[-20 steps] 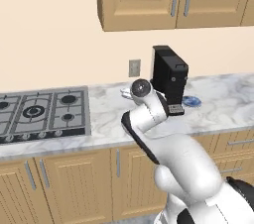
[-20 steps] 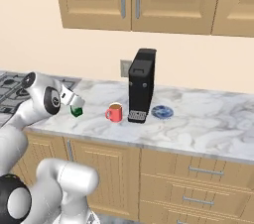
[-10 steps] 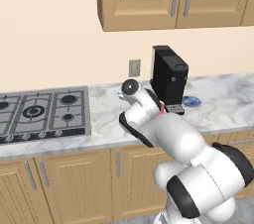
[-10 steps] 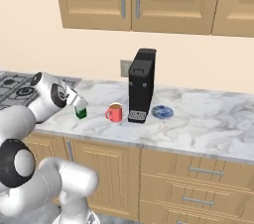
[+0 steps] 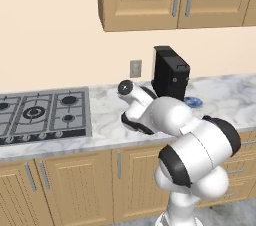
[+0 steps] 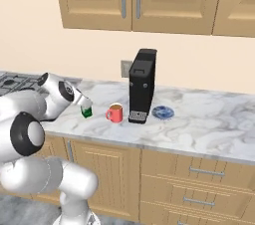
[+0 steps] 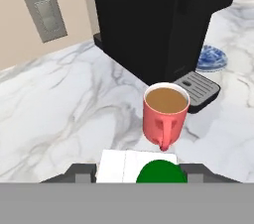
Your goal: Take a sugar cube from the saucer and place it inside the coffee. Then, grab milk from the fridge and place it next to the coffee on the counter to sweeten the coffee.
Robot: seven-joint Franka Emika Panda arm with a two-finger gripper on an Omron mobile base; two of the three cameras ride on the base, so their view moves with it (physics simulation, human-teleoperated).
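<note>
one tool [image 7: 136, 171] clamped on milk [image 6: 86, 108] | coffee [image 7: 166, 116] just ahead on counter [image 7: 64, 109] | no legible writing

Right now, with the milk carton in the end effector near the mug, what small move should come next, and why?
Probably lower the milk straight down onto the counter and release. The end effector holds it just left of the coffee, and the hand view shows bare marble beside the mug, so it is already near its spot.
</note>
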